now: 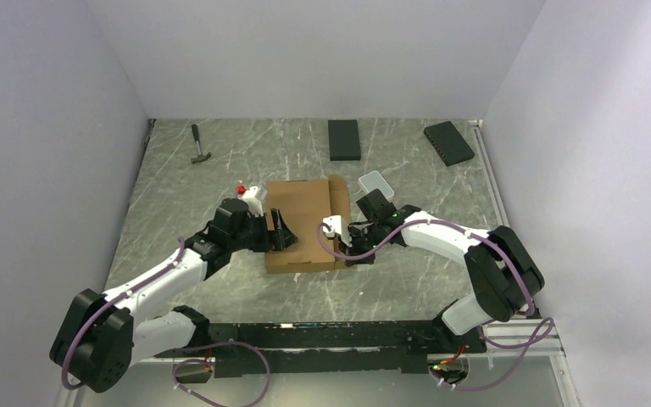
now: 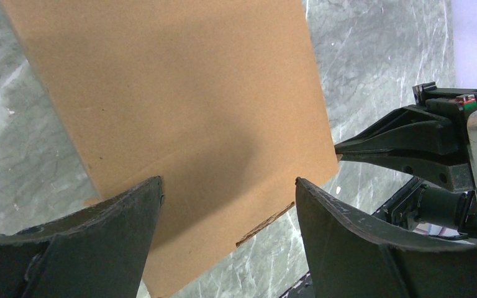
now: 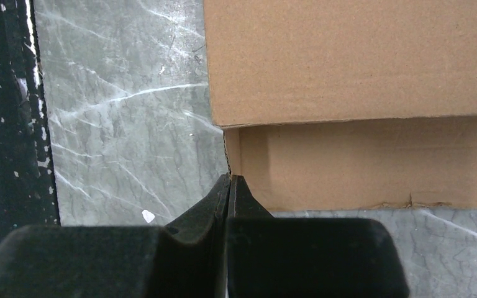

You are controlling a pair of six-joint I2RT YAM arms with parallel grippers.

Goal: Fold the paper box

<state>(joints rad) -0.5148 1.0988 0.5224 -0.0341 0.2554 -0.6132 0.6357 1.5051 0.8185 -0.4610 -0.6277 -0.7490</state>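
The paper box, plain brown cardboard, lies flat-topped in the middle of the table. My left gripper hovers over its left part, jaws wide open with nothing between them. In the left wrist view the box's top panel fills the space beyond my left gripper. My right gripper is at the box's near right corner, jaws shut. In the right wrist view its tips touch the end of the low side wall under the top panel. From the left wrist it shows as my right gripper pointing at that corner.
A hammer lies at the back left. Two black slabs lie at the back. A small translucent white case sits just right of the box's back right corner. The black base rail runs along the near edge.
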